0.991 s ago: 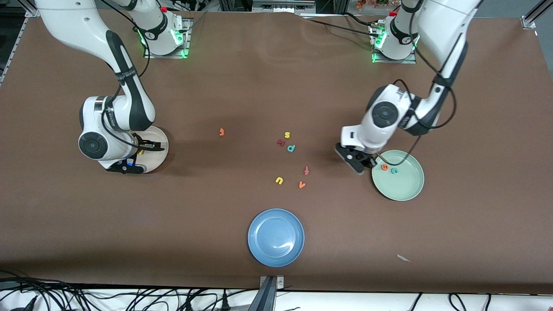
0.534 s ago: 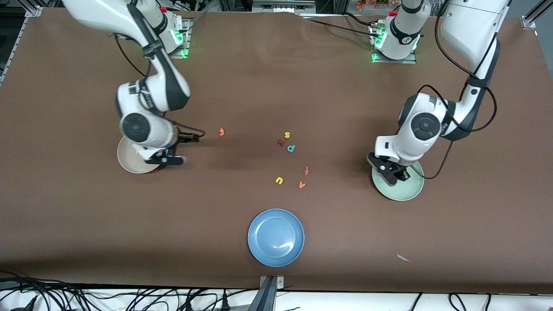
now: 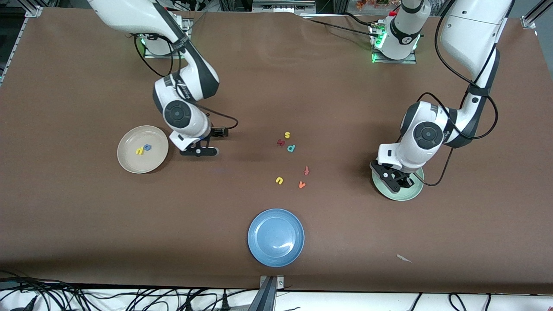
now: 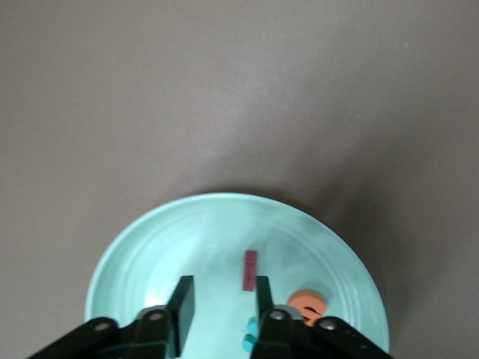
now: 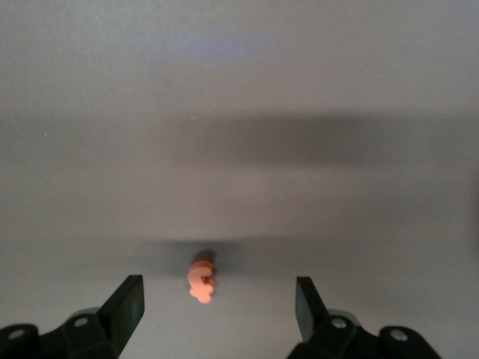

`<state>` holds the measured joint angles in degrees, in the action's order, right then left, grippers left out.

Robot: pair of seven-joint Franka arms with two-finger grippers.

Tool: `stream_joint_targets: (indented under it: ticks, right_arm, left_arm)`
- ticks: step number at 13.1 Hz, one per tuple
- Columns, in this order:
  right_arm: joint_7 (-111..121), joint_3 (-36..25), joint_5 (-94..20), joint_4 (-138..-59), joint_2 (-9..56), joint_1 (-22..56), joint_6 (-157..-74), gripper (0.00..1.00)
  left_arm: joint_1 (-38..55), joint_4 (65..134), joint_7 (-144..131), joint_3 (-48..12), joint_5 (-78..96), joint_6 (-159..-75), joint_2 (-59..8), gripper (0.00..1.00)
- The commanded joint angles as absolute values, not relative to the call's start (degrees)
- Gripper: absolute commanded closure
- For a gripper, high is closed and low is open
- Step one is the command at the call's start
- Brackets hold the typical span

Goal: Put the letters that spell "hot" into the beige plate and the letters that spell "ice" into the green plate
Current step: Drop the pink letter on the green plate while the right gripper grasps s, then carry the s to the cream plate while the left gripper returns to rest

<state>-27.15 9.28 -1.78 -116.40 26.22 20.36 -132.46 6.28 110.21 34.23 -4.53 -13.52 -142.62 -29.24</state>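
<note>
A: Start at the left end effector. What do you read?

B: You have it low over the green plate, fingers parted with nothing between them. The maroon i lies flat in the plate just ahead of the fingertips. The orange e and the teal c are in the same plate, the c partly hidden by one finger.

A: And the right end effector?

B: Wide open, empty, low over the bare tabletop between the beige plate and the loose letters. The orange squiggle lies on the tabletop between its fingers, touching neither.

A: The beige plate's contents?

B: You can see the yellow h and the blue o in it, side by side near the middle.

A: Anything else?

B: Mid-table cluster: yellow s, maroon squiggle, teal p, reddish f, yellow u, orange v. The blue plate sits nearest the front camera. A pale scrap lies toward the left arm's end.
</note>
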Motion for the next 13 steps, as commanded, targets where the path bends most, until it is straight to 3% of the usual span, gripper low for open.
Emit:
stream_joint_targets:
  ticks: [1, 3, 6, 9, 11, 13]
  right_arm:
    - [-28.6, 9.2, -2.6, -120.7, 26.5, 22.1, -139.2, 0.10]
    - [-30.6, 9.3, -2.6, -120.8, 27.3, 23.1, -139.9, 0.13]
    - [-31.3, 9.2, -2.4, -120.8, 28.0, 23.7, -139.8, 0.32]
    - [-31.3, 9.0, -2.3, -121.0, 27.9, 23.6, -139.7, 0.56]
    - [-31.2, 8.8, -2.0, -121.0, 28.0, 23.6, -139.7, 0.60]
    - [-31.2, 8.7, -1.9, -121.0, 27.9, 23.6, -139.7, 0.73]
  left_arm:
    - [6.4, 108.8, 34.5, -4.4, -13.0, -141.2, -26.6, 0.00]
    - [6.1, 108.5, 34.5, -4.4, -12.7, -138.8, -23.7, 0.00]
    - [5.6, 108.3, 31.8, -4.3, -0.3, -128.6, -17.9, 0.00]
    - [4.5, 105.7, 21.6, -4.4, 1.3, -116.1, -11.5, 0.00]
    - [2.9, 104.9, 12.6, -4.5, 1.8, -109.0, -7.8, 0.00]
    - [1.8, 99.1, 10.6, -4.6, 1.6, -98.3, -5.7, 0.00]
